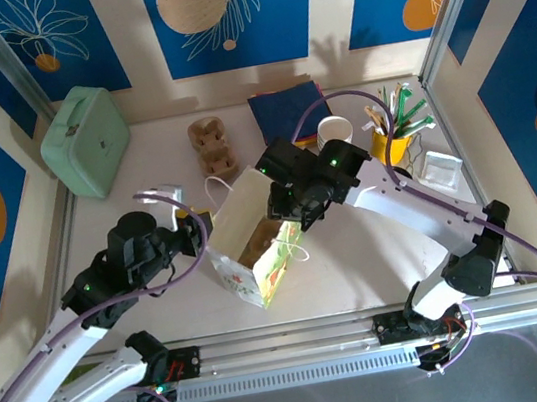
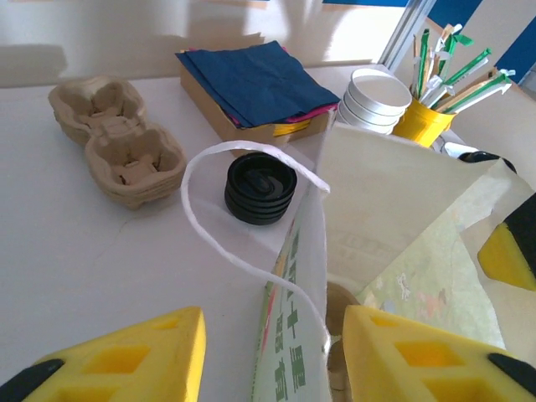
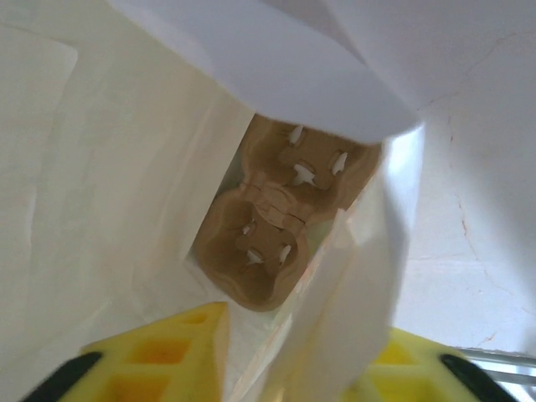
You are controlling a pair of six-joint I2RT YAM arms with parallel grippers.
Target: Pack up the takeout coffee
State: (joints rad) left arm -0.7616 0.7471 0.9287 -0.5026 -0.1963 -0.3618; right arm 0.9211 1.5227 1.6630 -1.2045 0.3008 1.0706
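Note:
The takeout coffee is out of view. A white paper bag [image 1: 243, 235] with green print stands open mid-table. My left gripper [image 1: 200, 229] is at its left wall; in the left wrist view that gripper [image 2: 275, 327] is open, yellow fingers apart on either side of the bag's wall [image 2: 293, 335] and its white cord handle [image 2: 201, 209]. My right gripper [image 1: 291, 213] hangs over the bag's far rim. Looking into the bag [image 3: 100, 167], the right gripper [image 3: 293, 343] has its fingers apart with a fold of the wall between them. A brown cardboard cup carrier [image 3: 276, 226] lies at the bottom.
Behind the bag lie a stack of black lids [image 2: 260, 186], stacked cardboard carriers [image 2: 117, 138], blue napkins on a box [image 2: 251, 84], stacked white cups [image 2: 377, 99] and a yellow pot of straws [image 2: 431, 117]. A mint-green case [image 1: 85, 139] leans at the back left.

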